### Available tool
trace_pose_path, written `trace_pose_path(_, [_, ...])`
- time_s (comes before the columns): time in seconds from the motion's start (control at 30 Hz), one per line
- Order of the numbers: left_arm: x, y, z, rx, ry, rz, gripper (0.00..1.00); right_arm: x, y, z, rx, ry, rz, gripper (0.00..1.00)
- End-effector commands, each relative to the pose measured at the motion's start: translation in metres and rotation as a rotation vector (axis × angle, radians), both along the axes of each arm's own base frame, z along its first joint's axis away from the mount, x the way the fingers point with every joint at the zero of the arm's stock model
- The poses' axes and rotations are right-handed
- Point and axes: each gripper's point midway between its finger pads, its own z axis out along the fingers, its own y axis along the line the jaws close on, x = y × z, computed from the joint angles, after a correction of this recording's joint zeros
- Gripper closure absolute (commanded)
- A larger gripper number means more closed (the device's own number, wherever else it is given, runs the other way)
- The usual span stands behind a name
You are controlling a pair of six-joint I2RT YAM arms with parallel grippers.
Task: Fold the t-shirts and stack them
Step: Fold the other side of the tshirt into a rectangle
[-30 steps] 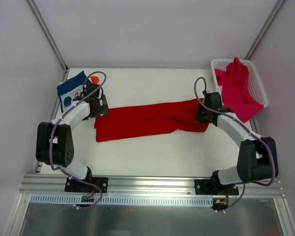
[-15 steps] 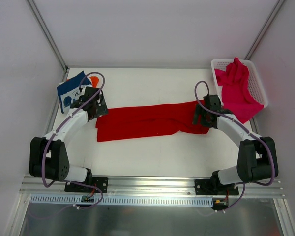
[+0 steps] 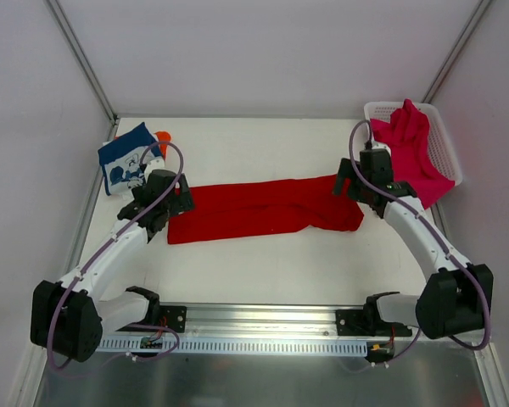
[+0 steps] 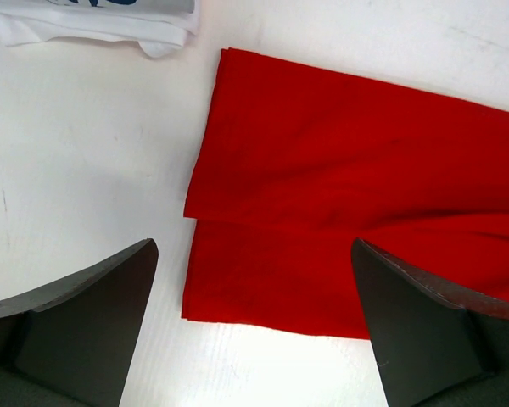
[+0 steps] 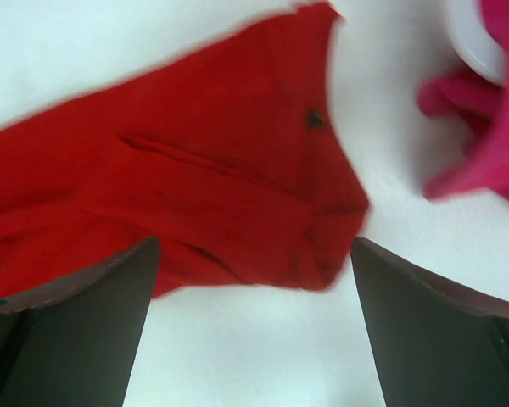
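The red shirt [image 3: 263, 208] lies as a long folded strip across the table [image 3: 263, 267]. The pink shirt [image 3: 411, 153] spills from the basket [image 3: 448, 144]. The navy shirt [image 3: 123, 157] sits at the back left. The left gripper [image 4: 253, 246] and right gripper [image 5: 254, 242] gape wide, holding nothing, above the strip's ends.

Red shirt [image 3: 263, 209]: folded into a long band, lying flat across the middle of the white table [image 3: 263, 271], left to right.
Left gripper [image 3: 171, 209]: at the band's left end.
Right gripper [image 3: 349, 186]: at the band's right end, near the basket.
Navy shirt [image 3: 123, 158]: folded, white print up, far left corner.
Orange shirt [image 3: 163, 136]: a small patch showing just beside the navy one.
Pink shirt [image 3: 409, 146]: heaped in the white basket [image 3: 442, 127] at far right, spilling over its near edge.
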Motion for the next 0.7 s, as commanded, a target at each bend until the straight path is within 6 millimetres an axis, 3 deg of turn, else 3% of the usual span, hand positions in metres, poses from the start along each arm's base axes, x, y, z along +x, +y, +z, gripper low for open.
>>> trace_pose_path(0.0, [0.005,-0.015,0.01,-0.079,-0.084,-0.027,0.01,0.038,0.049,0.028,0.163,-0.078,0.13,0.02])
trace_pose_path(0.07, [0.003,-0.018,0.01,-0.089,-0.087,-0.041,0.01,0.051,0.079,0.03,0.237,-0.092,0.213,0.07])
trace_pose_path(0.17, [0.0,-0.021,0.006,-0.091,-0.088,-0.052,0.01,0.07,0.118,0.015,0.296,-0.044,0.284,0.12])
trace_pose_path(0.2, [-0.001,-0.02,0.004,-0.091,-0.083,-0.053,0.01,0.08,0.133,0.004,0.302,-0.012,0.307,0.13])
trace_pose_path(0.3, [0.0,-0.022,0.007,-0.094,-0.09,-0.065,0.01,0.087,0.153,-0.021,0.302,0.066,0.331,0.17])
trace_pose_path(0.5, [-0.004,-0.019,0.011,-0.081,-0.11,-0.073,0.01,0.087,0.165,-0.051,0.308,0.112,0.312,0.16])
trace_pose_path(0.67, [-0.006,-0.019,0.007,-0.078,-0.1,-0.075,0.01,0.082,0.155,-0.06,0.264,0.114,0.279,0.16])
